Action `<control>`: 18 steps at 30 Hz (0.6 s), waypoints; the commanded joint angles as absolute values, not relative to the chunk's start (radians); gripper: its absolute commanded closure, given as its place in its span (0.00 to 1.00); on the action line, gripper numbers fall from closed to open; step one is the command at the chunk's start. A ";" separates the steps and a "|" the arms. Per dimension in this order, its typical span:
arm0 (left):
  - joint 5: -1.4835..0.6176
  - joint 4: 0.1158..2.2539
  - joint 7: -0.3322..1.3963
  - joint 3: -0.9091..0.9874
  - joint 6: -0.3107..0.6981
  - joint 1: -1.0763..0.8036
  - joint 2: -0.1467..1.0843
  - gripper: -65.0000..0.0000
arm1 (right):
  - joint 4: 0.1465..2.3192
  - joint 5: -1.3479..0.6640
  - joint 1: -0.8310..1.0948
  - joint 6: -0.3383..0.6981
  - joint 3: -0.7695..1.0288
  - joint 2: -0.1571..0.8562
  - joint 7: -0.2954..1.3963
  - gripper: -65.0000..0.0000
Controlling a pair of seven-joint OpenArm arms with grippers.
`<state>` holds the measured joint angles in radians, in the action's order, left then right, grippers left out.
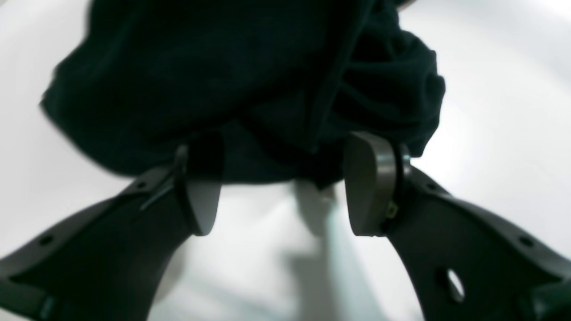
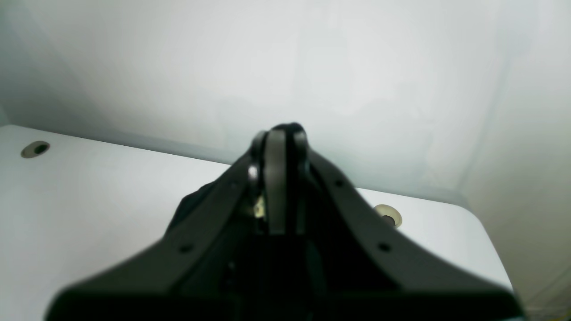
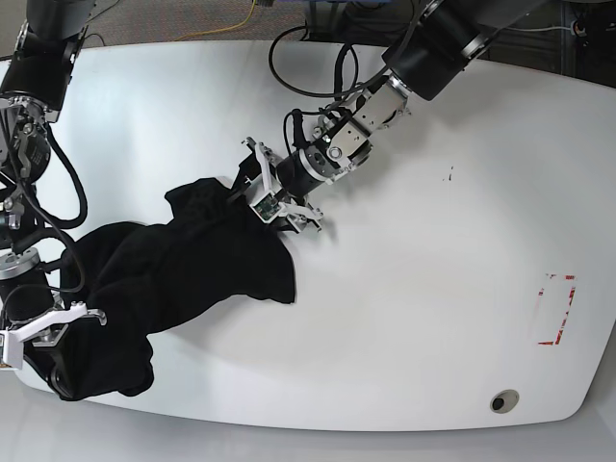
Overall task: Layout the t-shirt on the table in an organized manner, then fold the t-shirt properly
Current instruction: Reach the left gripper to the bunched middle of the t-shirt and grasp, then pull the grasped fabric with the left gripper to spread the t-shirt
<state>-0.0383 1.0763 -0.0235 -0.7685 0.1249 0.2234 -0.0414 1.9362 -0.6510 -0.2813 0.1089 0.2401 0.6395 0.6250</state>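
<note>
T-shirt (image 3: 183, 265) bunched on table (image 3: 404, 289), left gripper (image 1: 283, 183) jaws apart at its edge, right gripper (image 2: 281, 178) jaws together, red outline (image 3: 556, 308) well apart.

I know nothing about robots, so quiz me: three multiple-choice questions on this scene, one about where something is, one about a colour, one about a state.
1. Where does the t-shirt lie on the table in the base view?
A. left part
B. beside the red mark
C. over the round hole

2. What colour is the t-shirt?
A. white
B. red
C. black

3. How does the left end effector stand?
A. clamped flat
B. open at the cloth's edge
C. out of sight

Answers:
1. A: the cloth spreads over the left part, far from the red mark and the round hole.
2. C: it is plain black in every view.
3. B: the left wrist view shows its two pads apart with bare table between them.
</note>
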 commanded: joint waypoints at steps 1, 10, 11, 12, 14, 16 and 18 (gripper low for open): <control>-0.044 1.082 -0.056 -0.773 0.120 0.260 -0.067 0.39 | 1.949 -0.648 -0.305 0.108 0.249 0.656 0.584 1.00; -0.044 0.997 -0.091 -0.808 0.120 0.300 -0.094 0.39 | 1.949 -0.648 -0.303 0.108 0.249 0.639 0.584 1.00; -0.044 0.986 -0.093 -0.811 0.120 0.303 -0.099 0.39 | 1.949 -0.648 -0.303 0.108 0.249 0.638 0.584 1.00; -0.044 0.967 -0.097 -0.811 0.120 0.308 -0.108 0.39 | 1.949 -0.648 -0.303 0.108 0.249 0.638 0.584 1.00; -0.044 0.937 -0.097 -0.811 0.120 0.311 -0.119 0.39 | 1.949 -0.648 -0.297 0.108 0.249 0.636 0.584 1.00; -0.044 0.914 -0.097 -0.811 0.119 0.318 -0.128 0.39 | 1.949 -0.648 -0.289 0.108 0.251 0.636 0.584 1.00; -0.044 0.903 -0.099 -0.811 0.116 0.323 -0.134 0.39 | 1.949 -0.648 -0.288 0.108 0.251 0.636 0.584 1.00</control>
<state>-0.0387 0.8948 -0.0681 -0.8127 0.1204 0.2935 -0.1135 1.9362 -0.6510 -0.2691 0.1093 0.2401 0.6144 0.6170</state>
